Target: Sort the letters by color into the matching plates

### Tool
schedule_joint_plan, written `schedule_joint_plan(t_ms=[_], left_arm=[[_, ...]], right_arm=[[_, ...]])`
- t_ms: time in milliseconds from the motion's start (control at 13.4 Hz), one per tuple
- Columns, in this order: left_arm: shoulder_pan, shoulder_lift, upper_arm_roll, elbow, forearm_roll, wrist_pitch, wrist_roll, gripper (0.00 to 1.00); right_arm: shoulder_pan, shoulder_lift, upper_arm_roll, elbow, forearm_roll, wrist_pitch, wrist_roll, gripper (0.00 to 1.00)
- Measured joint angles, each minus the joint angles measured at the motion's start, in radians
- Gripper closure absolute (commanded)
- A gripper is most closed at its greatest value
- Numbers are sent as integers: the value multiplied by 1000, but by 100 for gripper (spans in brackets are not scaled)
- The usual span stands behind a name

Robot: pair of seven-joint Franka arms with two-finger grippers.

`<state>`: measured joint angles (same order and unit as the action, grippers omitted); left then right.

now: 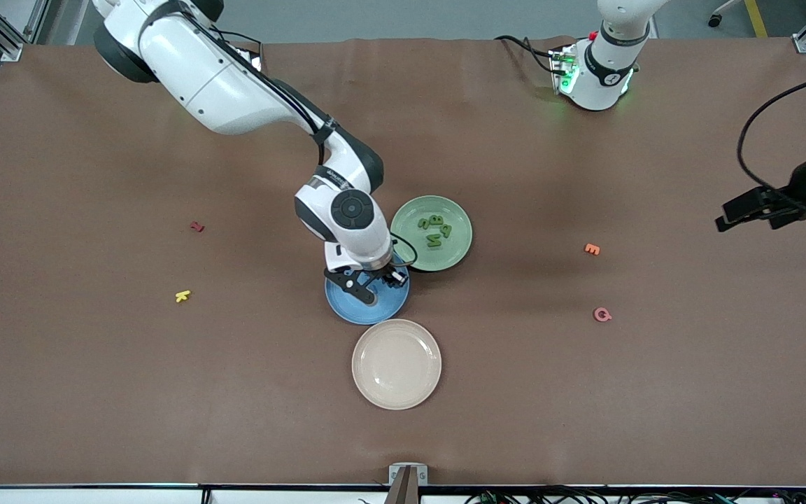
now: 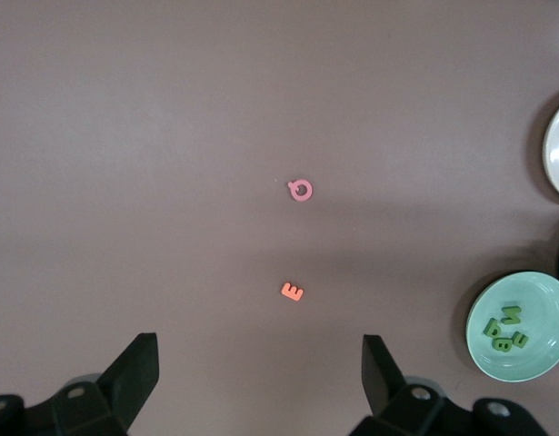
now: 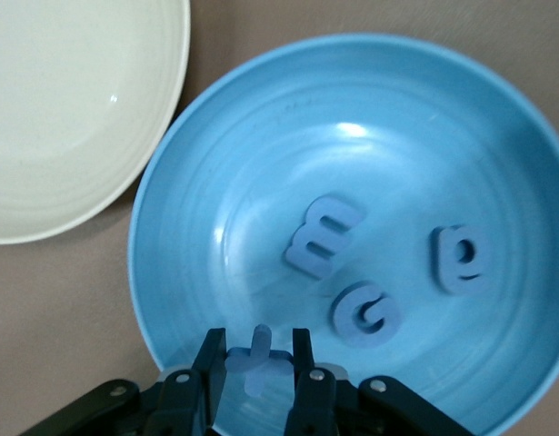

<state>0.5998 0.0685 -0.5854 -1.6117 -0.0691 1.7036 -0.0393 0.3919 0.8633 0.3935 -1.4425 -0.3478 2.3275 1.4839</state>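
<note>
Right jaws around pale-blue foam letter; over blue plate

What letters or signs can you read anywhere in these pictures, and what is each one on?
"E": orange letter on the table.
"Q": pink letter on the table.
"E", "G", "P": blue letters in the blue plate.
Green letters in the green plate: unclear.

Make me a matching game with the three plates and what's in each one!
Things:
1. blue plate
2. pale green plate
3. cream plate

What is in it:
A. four green letters
B. nothing
C. three blue letters, with a fourth blue letter held over it by the right end effector

Pairs: 1-C, 2-A, 3-B
</note>
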Motion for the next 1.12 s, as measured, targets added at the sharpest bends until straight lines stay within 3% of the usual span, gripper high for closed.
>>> schedule_joint_plan(t_ms=[747, 896, 1120], left_arm=[[-24, -64, -6, 7, 28, -19, 2, 1], [-129, -64, 93, 6, 29, -19, 2, 1], [-397, -63, 365, 6, 30, -19, 3, 1]], right_arm=[[1, 12, -18, 29, -6, -41, -8, 0], [-9, 6, -21, 46, -7, -101, -70, 0], [-53, -30, -20, 65, -8, -226, -219, 0]])
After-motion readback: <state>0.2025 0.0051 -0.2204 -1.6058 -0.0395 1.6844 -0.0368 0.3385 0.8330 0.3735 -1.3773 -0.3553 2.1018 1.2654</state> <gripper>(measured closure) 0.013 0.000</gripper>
